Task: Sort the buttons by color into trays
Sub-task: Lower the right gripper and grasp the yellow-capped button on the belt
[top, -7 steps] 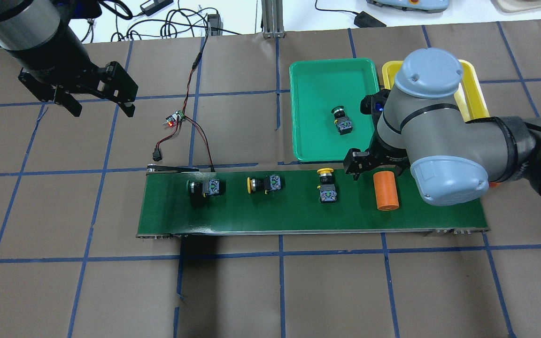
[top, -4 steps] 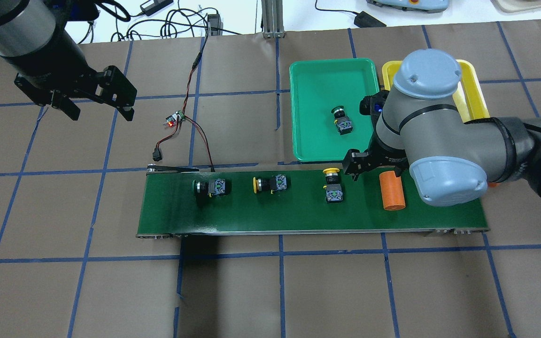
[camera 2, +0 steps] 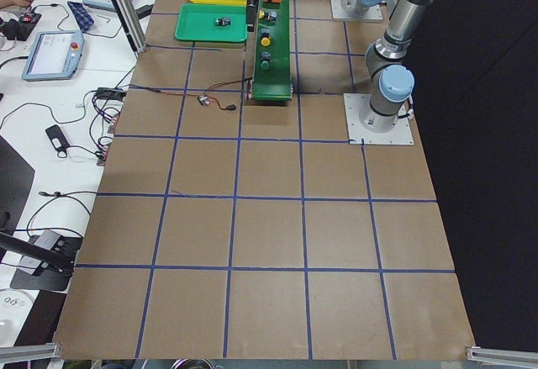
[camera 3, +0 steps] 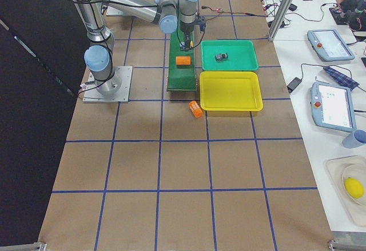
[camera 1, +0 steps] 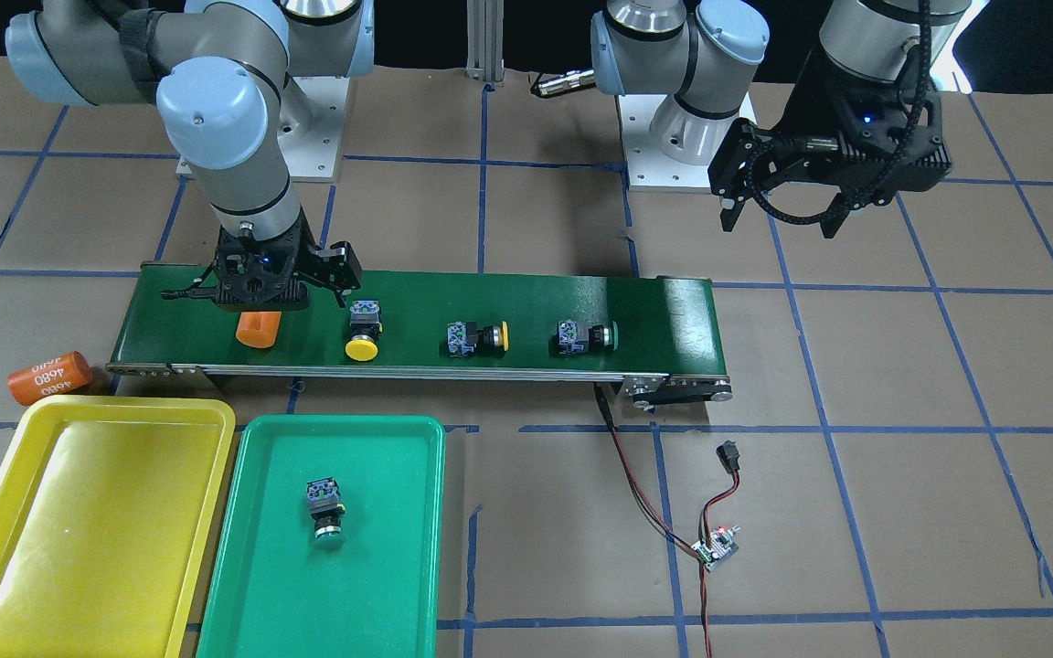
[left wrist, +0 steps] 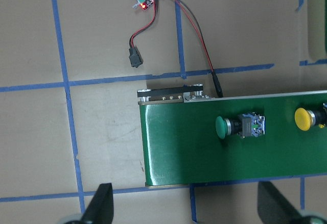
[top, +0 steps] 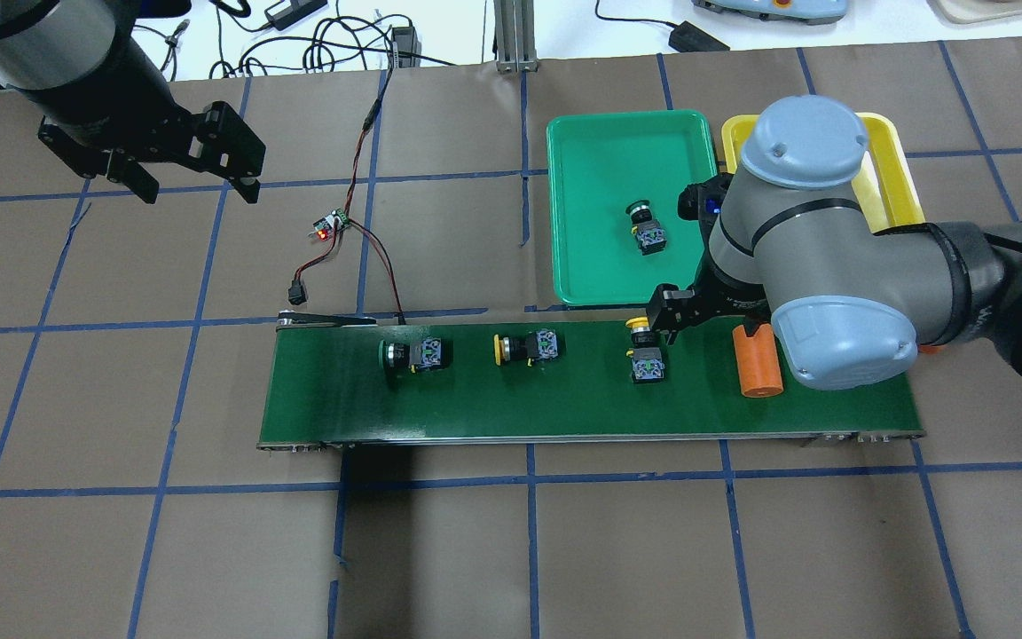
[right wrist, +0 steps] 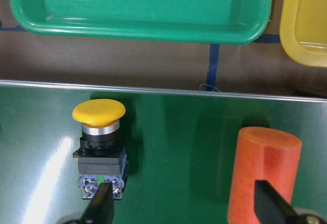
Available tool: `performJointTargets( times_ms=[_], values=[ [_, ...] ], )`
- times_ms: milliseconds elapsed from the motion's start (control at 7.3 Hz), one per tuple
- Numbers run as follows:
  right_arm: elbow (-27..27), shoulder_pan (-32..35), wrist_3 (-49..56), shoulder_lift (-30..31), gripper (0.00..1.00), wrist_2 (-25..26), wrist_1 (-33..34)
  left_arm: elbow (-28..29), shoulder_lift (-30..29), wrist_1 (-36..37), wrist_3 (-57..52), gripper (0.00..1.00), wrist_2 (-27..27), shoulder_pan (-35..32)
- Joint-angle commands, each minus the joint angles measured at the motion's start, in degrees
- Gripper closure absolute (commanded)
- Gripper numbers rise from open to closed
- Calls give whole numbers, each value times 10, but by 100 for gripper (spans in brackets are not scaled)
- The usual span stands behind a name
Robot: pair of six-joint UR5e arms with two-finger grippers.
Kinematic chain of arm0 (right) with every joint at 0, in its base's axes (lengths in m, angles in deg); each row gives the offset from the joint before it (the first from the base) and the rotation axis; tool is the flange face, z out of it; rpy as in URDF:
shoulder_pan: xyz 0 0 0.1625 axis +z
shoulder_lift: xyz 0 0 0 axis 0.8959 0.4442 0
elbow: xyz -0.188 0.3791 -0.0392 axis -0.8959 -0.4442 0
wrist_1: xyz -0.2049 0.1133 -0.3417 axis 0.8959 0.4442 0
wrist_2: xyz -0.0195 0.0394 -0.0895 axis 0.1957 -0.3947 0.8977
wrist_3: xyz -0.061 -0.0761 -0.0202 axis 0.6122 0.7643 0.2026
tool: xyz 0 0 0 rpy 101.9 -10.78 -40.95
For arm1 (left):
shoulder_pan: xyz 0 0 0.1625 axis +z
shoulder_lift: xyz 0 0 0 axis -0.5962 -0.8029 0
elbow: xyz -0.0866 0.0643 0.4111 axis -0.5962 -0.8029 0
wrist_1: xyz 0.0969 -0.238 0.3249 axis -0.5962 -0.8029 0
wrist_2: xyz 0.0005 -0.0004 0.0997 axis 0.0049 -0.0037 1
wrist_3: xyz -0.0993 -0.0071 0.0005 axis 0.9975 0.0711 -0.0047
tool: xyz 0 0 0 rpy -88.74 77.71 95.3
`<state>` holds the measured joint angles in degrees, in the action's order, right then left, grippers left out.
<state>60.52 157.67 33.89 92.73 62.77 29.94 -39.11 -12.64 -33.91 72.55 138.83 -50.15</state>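
Three buttons lie on the dark-green belt: a green-capped button, a yellow-capped button and another yellow one. A fourth, green-capped button rests in the green tray. Beside it the yellow tray holds nothing. My right gripper hangs open low over the belt, one finger by the rightmost yellow button, the other over an orange cylinder. My left gripper is open and holds nothing, high above the table at the far left.
The orange cylinder lies on the belt near its right end. A second orange cylinder lies on the table beside the yellow tray. A small circuit board with red and black wires sits left of the green tray.
The three buttons and the orange cylinder on the belt have shifted right. My left gripper has moved slightly away from me. The right gripper has barely moved.
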Motion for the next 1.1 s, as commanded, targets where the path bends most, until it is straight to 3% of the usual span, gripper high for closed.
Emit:
performJointTargets(
  times_ms=[0,411,958],
  values=[
    [23,0,-9,0,6,-1,17,9,-2,-24,24,0,-2,-1],
    [36,0,-23,-12,8,-27,40,-1,-1,-23,9,0,0,-1],
    [46,0,-18,-31,13,-25,57,-3,0,-22,-9,0,0,0]
  ],
)
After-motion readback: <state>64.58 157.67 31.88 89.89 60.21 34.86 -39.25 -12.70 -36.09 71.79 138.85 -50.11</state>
